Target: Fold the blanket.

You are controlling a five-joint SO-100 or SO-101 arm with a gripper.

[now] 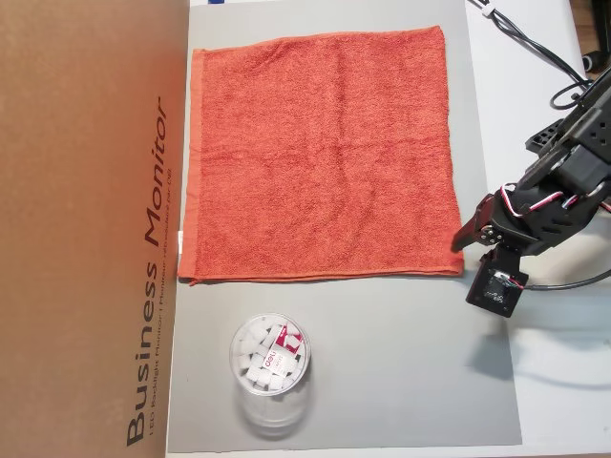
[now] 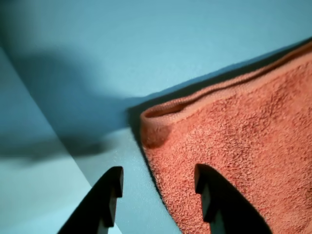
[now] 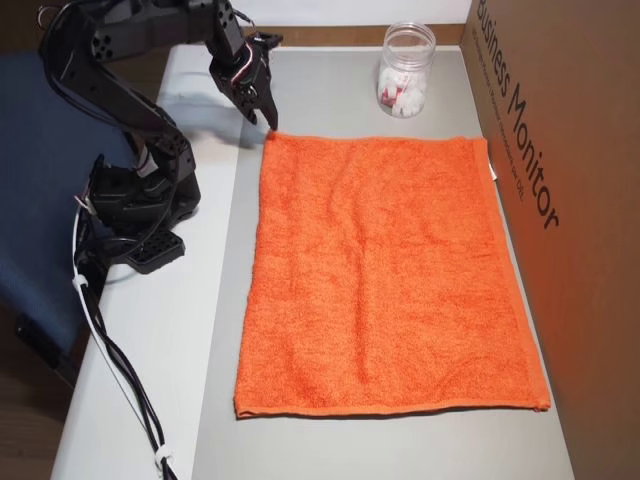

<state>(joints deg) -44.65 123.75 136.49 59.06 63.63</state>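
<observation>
Blanket: orange-red terry cloth, fuzzy, hemmed, roughly square, lies flat and folded in half on the grey mat of the worktop, edges parallel to it. Tool is released, fingers straddling one blanket corner.

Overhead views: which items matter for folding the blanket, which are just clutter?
In play:
- blanket, folded in half on the grey mat
- gripper, open, straddling the blanket's near corner in the wrist view

Just lying about:
- clear jar of small white pieces, beside the blanket
- cardboard box printed "Business Monitor"
- cables by the arm's base
</observation>
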